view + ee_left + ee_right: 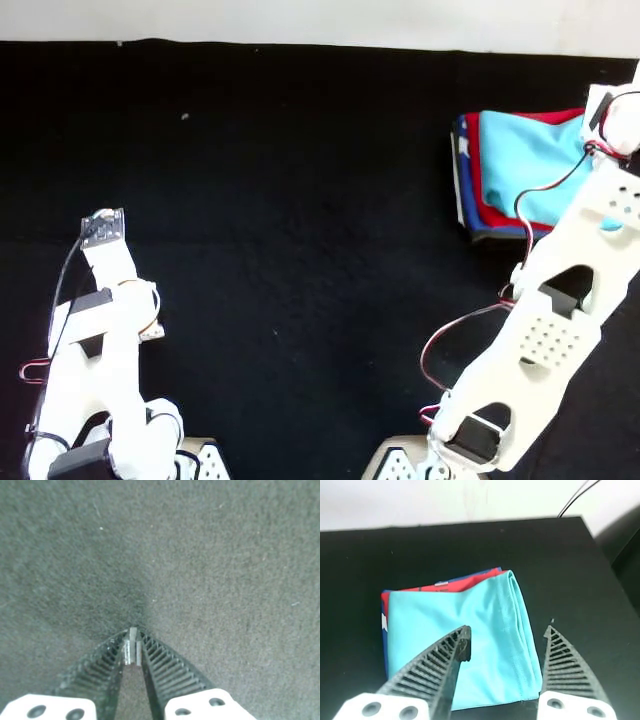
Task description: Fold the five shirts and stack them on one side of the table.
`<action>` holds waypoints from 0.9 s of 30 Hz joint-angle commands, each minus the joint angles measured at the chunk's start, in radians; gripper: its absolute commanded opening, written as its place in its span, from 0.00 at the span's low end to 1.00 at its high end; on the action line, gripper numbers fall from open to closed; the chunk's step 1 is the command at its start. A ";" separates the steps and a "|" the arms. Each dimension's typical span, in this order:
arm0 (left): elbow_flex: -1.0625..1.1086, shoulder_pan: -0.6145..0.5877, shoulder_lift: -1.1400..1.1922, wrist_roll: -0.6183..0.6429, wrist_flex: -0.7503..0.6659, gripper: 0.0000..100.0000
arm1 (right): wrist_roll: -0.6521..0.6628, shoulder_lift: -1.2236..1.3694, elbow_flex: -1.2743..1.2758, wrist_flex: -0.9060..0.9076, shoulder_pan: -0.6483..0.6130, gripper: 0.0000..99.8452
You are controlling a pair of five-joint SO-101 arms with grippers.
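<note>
Near left: my left hand [132, 632] is clenched, tips together at the black tabletop [300, 200], with its arm folded short. A wide stretch of tabletop separates the two arms and runs to the far edge. Far right: my other arm stretches long. My right hand [507, 632] is released, fingers spread above the stack [520, 165] of folded shirts, turquoise on top, red and blue beneath, near the far right corner. I cannot read the white mark [384, 622] on the blue edge.
</note>
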 commanded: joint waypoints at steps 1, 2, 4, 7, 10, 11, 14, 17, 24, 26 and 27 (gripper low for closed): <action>0.007 0.004 0.002 -0.003 -0.021 0.01 | -0.012 -0.151 0.062 0.015 -0.016 0.23; 0.007 0.004 0.002 -0.003 -0.021 0.01 | -0.012 -0.185 0.122 0.015 -0.016 0.23; 0.007 0.004 0.002 -0.003 -0.021 0.01 | -0.012 -0.242 0.263 0.013 -0.012 0.23; 0.004 0.004 0.002 -0.003 -0.021 0.01 | -0.017 -0.325 0.479 0.015 0.019 0.17; -0.024 0.005 0.001 -0.003 -0.018 0.01 | -0.103 -0.487 0.704 0.015 0.065 0.00; -0.047 0.005 0.001 -0.002 -0.011 0.01 | -0.103 -0.562 0.814 0.015 0.068 0.01; -0.143 0.012 0.001 0.003 0.137 0.01 | -0.104 -0.811 1.205 0.012 0.053 0.02; -0.226 0.059 0.001 0.003 0.333 0.01 | -0.107 -1.066 1.609 0.007 -0.033 0.01; -0.259 0.143 0.001 0.008 0.423 0.01 | -0.112 -1.552 2.255 -0.140 -0.110 0.01; -0.259 0.137 -0.004 0.063 0.423 0.01 | -0.109 -1.670 2.405 -0.220 -0.110 0.01; -0.259 0.137 -0.016 0.092 0.423 0.01 | -0.109 -1.730 2.477 -0.251 -0.113 0.01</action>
